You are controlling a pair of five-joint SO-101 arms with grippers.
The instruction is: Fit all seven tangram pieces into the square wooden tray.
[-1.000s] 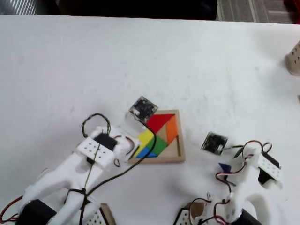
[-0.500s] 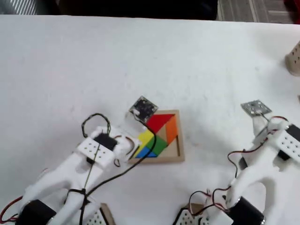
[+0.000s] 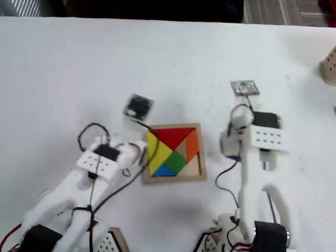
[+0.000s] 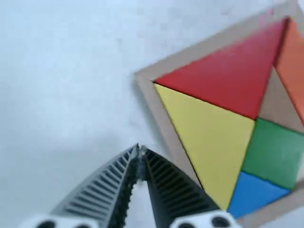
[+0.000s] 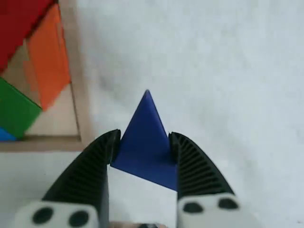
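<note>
1. The right gripper [image 5: 144,137] grips a dark blue wooden triangle [image 5: 146,118] above the white table [image 3: 157,63], just beside the right edge of the square wooden tray [image 3: 173,179].
2. The left gripper [image 4: 141,151] is closed on nothing, near the tray's left edge.
3. In the tray lie a red triangle [image 3: 176,137], a yellow triangle [image 3: 157,152], an orange piece [image 3: 192,144], a green piece [image 3: 178,161] and a light blue triangle [image 3: 164,170].

White table [image 3: 173,63], faintly mottled, spreading across the whole scene. At its far right edge, partly cut off, a beige block [image 3: 329,65] dotted with holes. Along the near edge, a pale perforated board [image 3: 113,242] and, well apart from it, a second board [image 3: 208,242]. Beyond the far edge, a dark strip [image 3: 147,8] and ribbed grey flooring [image 3: 283,11].
</note>
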